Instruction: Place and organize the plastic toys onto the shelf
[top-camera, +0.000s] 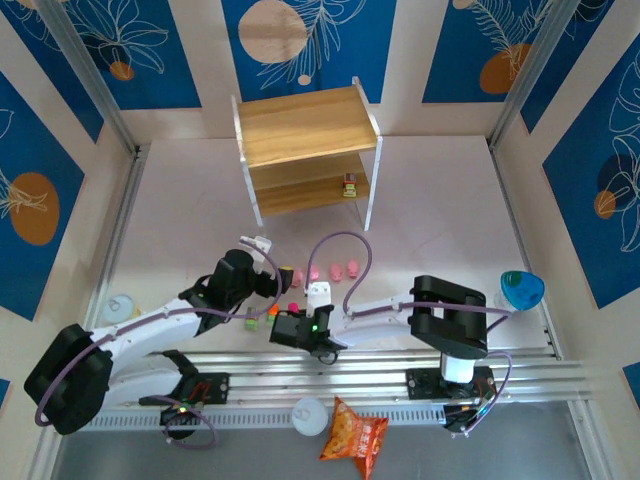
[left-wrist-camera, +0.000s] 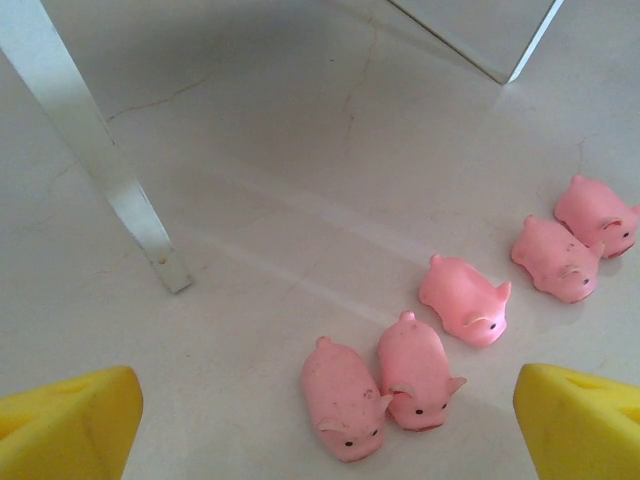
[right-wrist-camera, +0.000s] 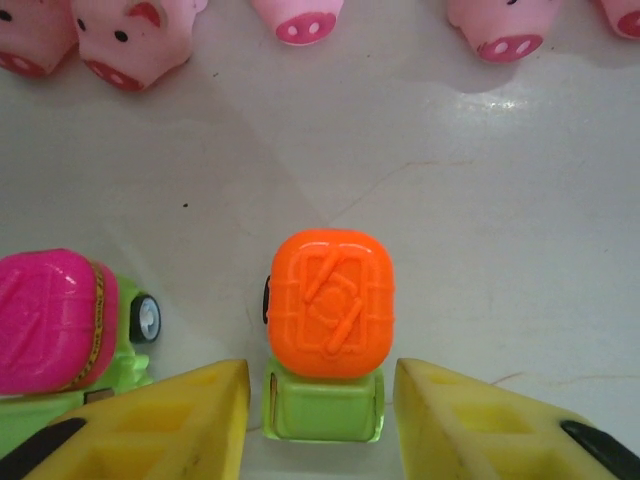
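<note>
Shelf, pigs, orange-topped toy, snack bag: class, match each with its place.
Things:
1 shelf
2 pigs
3 orange-topped toy
4 snack bag

Places:
A between the fingers of the right hand
B near side, farthest from the shelf
C far side, middle
D in a loose row ahead of the left hand

Pairs: 1-C, 2-D, 3-A, 4-B

There were five pink pigs (left-wrist-camera: 463, 300). The right wrist view showed two little wheeled toys, an orange-topped toy (right-wrist-camera: 330, 300) and a pink-topped toy (right-wrist-camera: 50, 320). A third toy (top-camera: 349, 184) sat on the one shelf (top-camera: 300, 125), which had two boards. Any others in the top view were too small to count. There was one orange snack bag (top-camera: 352, 432) and one blue object (top-camera: 522, 290).
</note>
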